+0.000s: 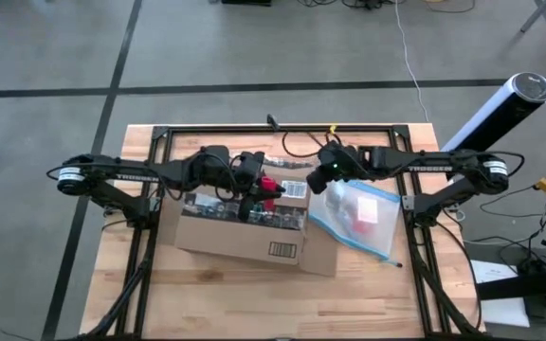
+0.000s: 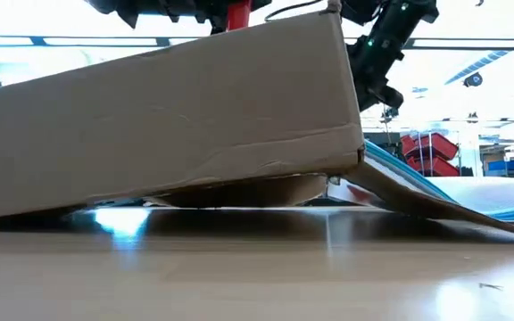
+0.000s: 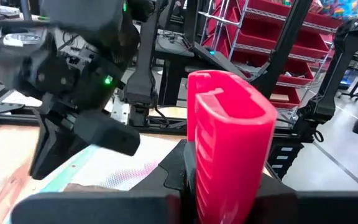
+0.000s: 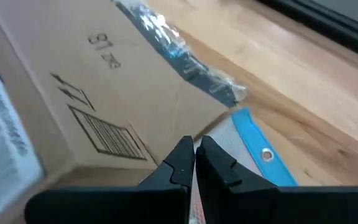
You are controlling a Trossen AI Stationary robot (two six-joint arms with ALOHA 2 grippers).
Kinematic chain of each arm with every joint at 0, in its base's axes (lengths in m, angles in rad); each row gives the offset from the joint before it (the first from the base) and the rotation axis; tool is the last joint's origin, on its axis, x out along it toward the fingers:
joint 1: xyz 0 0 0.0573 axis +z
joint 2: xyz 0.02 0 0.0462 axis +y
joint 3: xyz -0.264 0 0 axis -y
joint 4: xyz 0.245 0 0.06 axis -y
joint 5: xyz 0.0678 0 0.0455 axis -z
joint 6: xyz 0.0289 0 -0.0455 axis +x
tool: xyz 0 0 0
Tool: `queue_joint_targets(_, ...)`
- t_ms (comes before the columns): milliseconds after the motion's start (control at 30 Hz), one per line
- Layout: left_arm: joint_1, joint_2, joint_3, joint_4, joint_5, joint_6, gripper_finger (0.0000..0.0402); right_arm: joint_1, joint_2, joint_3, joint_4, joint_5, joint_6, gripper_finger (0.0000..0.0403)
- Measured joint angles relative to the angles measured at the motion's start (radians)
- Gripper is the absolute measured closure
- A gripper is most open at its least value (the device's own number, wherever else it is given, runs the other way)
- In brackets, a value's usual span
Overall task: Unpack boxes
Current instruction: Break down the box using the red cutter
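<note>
High view: left gripper [image 1: 254, 186] clamps red tool [image 1: 269, 185] over box [image 1: 245, 227]; right gripper [image 1: 328, 177], fingers together, empty; blade best drawn steadily along the tape.

Even overhead light fills the room, leaving only soft, short shadows under the cardboard box [image 1: 245, 227] on the wooden bench [image 1: 254, 303]. At bench height the ceiling behind burns out to white, a pale blue glare pools on the bench [image 2: 119, 221], and the near wood is out of focus. Up close, the right claw [image 4: 195, 163] is blurred.
</note>
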Motion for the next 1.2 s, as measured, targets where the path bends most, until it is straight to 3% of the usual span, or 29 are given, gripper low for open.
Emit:
queue_joint_targets(200,0.0,0.0,0.016,0.003,0.002,0.017,0.037,0.079,-0.046,0.002,0.27,-0.162,-0.032,0.0403)
queue_joint_targets(467,0.0,-0.001,0.021,0.0,0.03,0.026,0.037,0.183,0.106,-0.026,0.269,-0.168,0.028,0.0403)
queue_joint_targets(833,0.0,0.035,0.021,0.004,0.049,0.064,0.037,0.157,0.289,-0.026,0.382,-0.208,0.037,0.0403)
queue_joint_targets(1200,-0.004,0.158,0.022,0.101,0.054,0.114,0.037,0.112,0.303,-0.029,0.451,-0.315,0.033,0.0403)
